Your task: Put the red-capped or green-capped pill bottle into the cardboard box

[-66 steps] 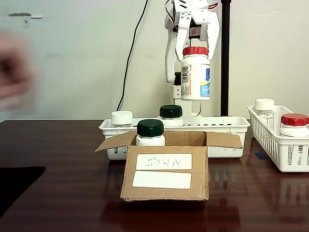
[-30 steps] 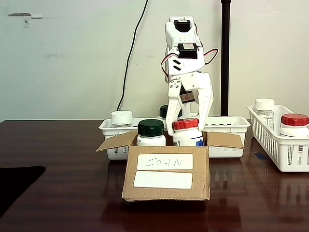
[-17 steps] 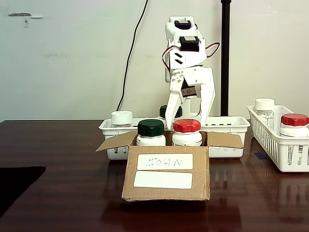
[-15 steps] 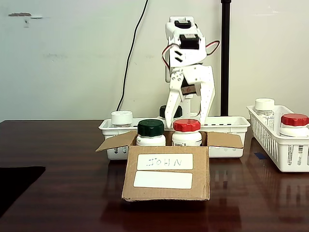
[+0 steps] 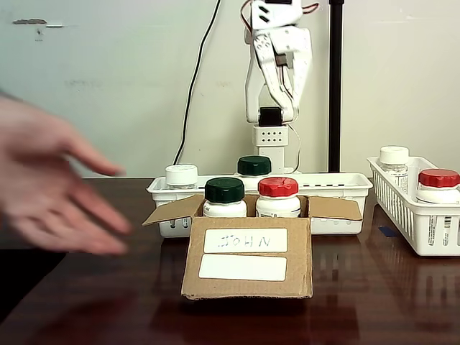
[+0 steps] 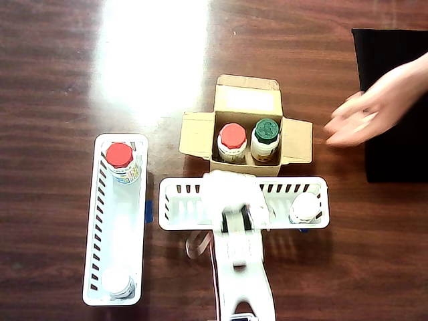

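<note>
Two bottles stand upright side by side in the cardboard box (image 5: 248, 255): red-capped pill bottle (image 5: 278, 198), green-capped pill bottle (image 5: 224, 197). Claw (image 5: 282, 86) raised well above the box, fingers closed, holding nothing. White tray (image 5: 338, 185) directly behind the box. Blurred hand (image 5: 50, 190) over the desk (image 5: 93, 302) edge.

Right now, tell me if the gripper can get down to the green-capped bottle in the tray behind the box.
Probably yes: the gripper hangs raised above the tray, and nothing covers the green-capped bottle there.
</note>
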Motion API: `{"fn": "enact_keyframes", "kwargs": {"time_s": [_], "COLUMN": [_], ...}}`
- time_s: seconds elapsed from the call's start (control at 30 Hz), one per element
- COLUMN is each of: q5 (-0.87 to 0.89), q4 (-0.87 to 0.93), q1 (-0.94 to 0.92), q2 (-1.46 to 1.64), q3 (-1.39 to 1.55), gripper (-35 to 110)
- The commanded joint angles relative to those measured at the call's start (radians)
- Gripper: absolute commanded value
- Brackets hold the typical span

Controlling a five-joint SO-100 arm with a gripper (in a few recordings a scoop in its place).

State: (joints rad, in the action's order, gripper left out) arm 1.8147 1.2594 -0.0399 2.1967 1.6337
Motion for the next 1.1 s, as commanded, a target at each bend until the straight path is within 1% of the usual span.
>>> {"fn": "enact_keyframes", "kwargs": {"time_s": [0.0,0.17,0.27,0.5,0.67,0.93,1.0,1.07], "q5": [0.0,-0.1,-0.106,-0.135,-0.158,-0.267,-0.25,-0.187], "q4": [0.009,-0.064,-0.091,-0.012,0.008,-0.009,-0.021,-0.06], "q1": [-0.026,0.012,0.031,0.087,0.132,0.202,0.202,0.179], "q2": [0.296,0.546,0.778,1.218,1.238,1.241,1.241,1.241], "q3": [0.16,0.442,0.652,0.953,1.017,1.146,1.207,1.269], "gripper": [3,2,2,1,1,2,2,2]}}
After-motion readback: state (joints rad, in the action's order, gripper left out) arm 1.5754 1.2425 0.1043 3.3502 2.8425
